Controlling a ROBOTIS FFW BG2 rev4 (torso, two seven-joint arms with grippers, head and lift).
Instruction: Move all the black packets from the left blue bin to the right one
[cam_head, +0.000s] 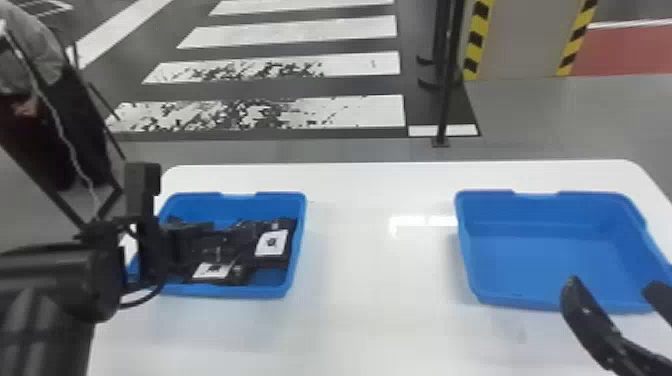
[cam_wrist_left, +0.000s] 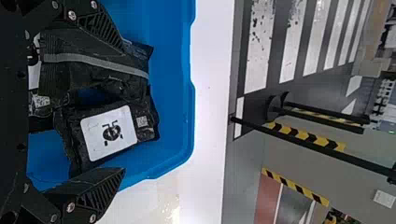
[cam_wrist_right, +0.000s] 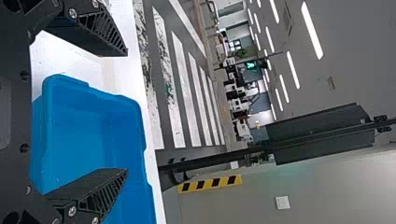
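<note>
Packets (cam_head: 272, 245) in left blue bin (cam_head: 225, 290), left jaws released above, right jaws released

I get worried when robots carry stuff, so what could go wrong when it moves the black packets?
The black packets lie crowded together, so the left gripper might catch two at once or drag a neighbor along. One white-labeled packet sits close to the wall of the left blue bin, so a finger could bump it. A dropped packet might land on the table between the bins.
</note>
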